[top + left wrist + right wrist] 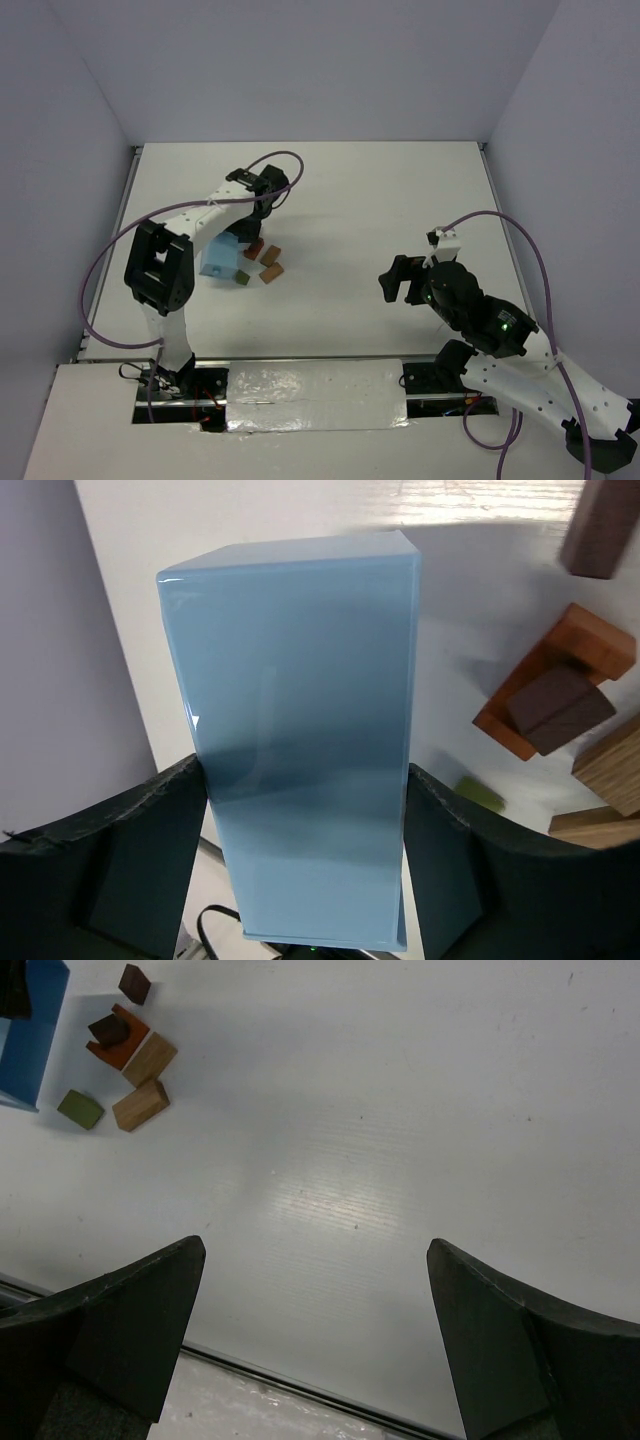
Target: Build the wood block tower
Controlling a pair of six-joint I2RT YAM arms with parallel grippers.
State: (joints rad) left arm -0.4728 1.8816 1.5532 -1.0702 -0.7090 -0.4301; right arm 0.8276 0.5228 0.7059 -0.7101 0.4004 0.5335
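- white table, top external view: the wood blocks lie left of centre as a loose, flat cluster, not yet stacked into a tower.
- the light blue box lies just left of the cluster, beside the olive-green piece.
- the left gripper is up off the table at the far end of the box; this view does not show the jaw gap.
- the right gripper hangs right of centre, well apart from the blocks.
- left wrist view: the box fills the middle of the frame, with one finger against its left face and the other against its right face. the jaws are clamped on the box at its full width.
- right of the box, the orange-red arch lies flat with a dark brown cube resting in its opening.
- a second dark brown cube lies apart at the top edge, and two tan blocks sit at the right edge.
- the olive-green piece shows as a small blurred patch near the right finger.
- right wrist view: the two fingers stand far apart, so the jaws are wide, with only bare table between them.
- the cluster is in the top left corner, just beside the box: the cube in the arch, the tan blocks touching below the arch, the olive-green piece left of them, and the second cube above, apart.
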